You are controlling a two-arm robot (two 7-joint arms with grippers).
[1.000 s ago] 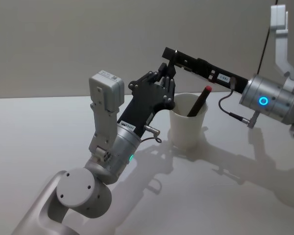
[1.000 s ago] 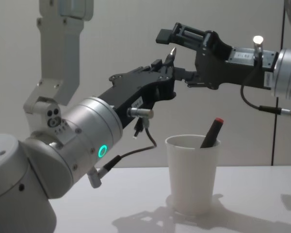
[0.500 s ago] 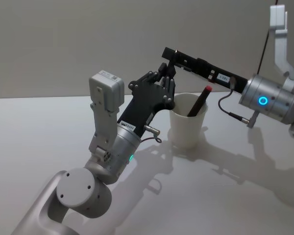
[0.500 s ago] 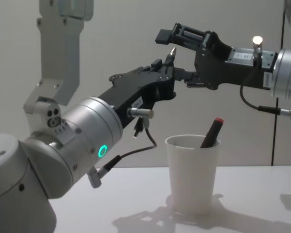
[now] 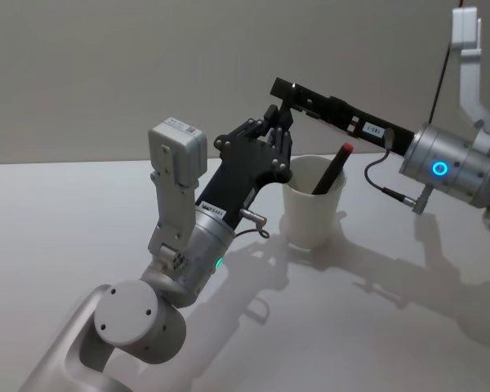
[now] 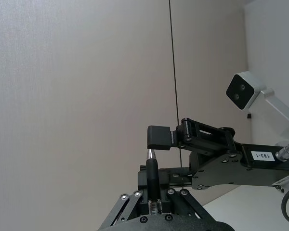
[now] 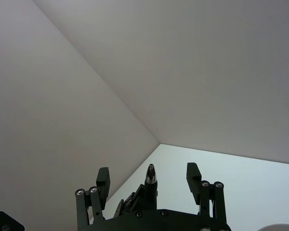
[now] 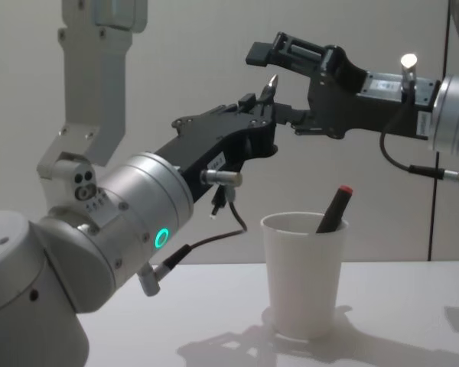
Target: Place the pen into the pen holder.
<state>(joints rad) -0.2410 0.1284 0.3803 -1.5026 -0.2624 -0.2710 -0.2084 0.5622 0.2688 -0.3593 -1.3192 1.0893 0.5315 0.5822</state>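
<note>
Worktop (image 5: 82, 212): white, carrying the pen holder (image 8: 304, 275), which contains a red-capped pen (image 8: 333, 210).
Left end effector (image 8: 260, 103): clamped on the black pen (image 6: 152, 178), above and left of the pen holder.
Right end effector (image 7: 148, 169): fingers apart, flanking the black pen's tip.
Risk: a mistimed handover could drop it outside the pen holder.

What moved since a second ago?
Hardly anything. The open right gripper crept a tiny bit up and back to the robot's right. The left gripper kept clamping the silver-tipped pen, and the red-capped pen stayed in the pen holder.
</note>
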